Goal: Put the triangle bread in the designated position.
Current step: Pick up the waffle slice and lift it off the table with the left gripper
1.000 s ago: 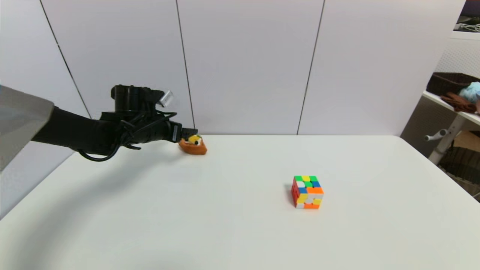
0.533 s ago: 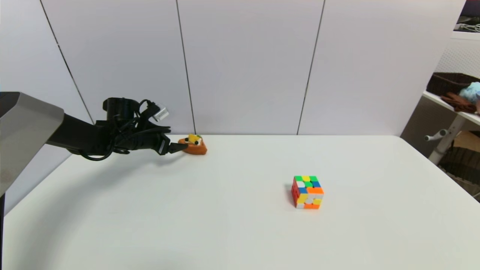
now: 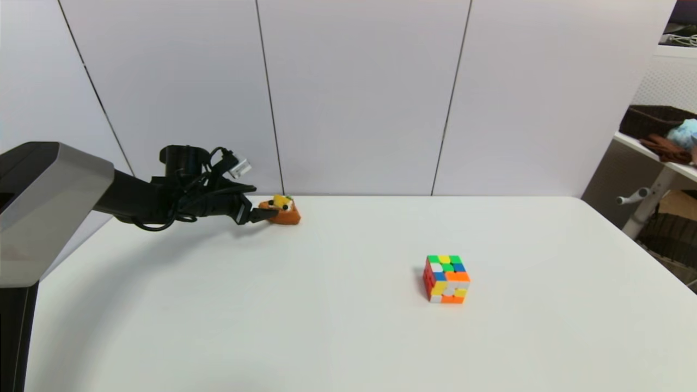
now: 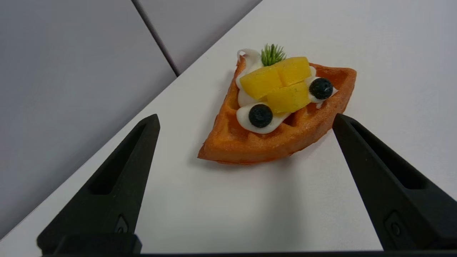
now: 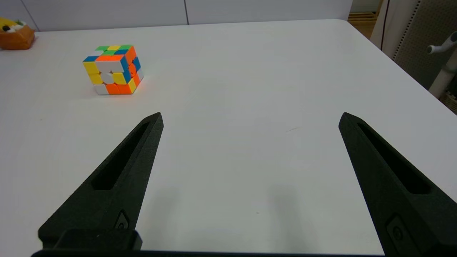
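The triangle bread [image 4: 275,117] lies flat at the bench's [image 3: 348,326] eleven o'clock, near the far edge. The left claw [image 4: 244,119], fingers spread wide, sits just short of it, not touching. The right claw [image 5: 250,117] hangs open above the bench.

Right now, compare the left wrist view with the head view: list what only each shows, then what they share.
Only the left wrist view shows the triangle bread up close, with yellow fruit, white cream, two black berries and a green sprig, and the left gripper open, its fingertips just short of the bread, one off each side.

Only the head view shows the puzzle cube standing apart toward the robot's right, and the left arm reaching across the table's far left corner. The right gripper is not in it.

Both show the bread lying on the white table near the wall.
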Robot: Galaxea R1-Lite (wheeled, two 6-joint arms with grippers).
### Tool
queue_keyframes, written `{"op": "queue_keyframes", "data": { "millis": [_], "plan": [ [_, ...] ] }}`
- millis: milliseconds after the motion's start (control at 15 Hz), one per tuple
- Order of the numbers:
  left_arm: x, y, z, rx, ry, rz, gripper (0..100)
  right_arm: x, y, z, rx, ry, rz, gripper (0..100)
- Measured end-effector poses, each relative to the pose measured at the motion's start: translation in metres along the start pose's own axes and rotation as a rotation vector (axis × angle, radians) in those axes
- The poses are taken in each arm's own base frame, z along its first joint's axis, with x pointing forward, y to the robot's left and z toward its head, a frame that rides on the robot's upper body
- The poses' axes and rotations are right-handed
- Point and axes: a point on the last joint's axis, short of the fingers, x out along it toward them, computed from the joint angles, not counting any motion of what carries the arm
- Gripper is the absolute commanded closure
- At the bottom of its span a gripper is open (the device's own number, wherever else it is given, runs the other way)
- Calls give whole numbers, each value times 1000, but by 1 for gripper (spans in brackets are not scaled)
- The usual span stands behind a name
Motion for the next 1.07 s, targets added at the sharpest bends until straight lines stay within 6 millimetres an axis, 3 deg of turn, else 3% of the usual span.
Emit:
{"op": "queue_keyframes", "data": {
  "millis": [333, 800, 1067],
  "plan": [
    [4, -4, 4, -7, -12, -103, 0, 0, 0, 0, 0, 0, 0, 0],
    [8, -12, 43, -49, 178, 12, 0, 0, 0, 0, 0, 0, 0, 0],
    [16, -27, 51, -89, 213, -28, 0, 0, 0, 0, 0, 0, 0, 0]
  ]
}}
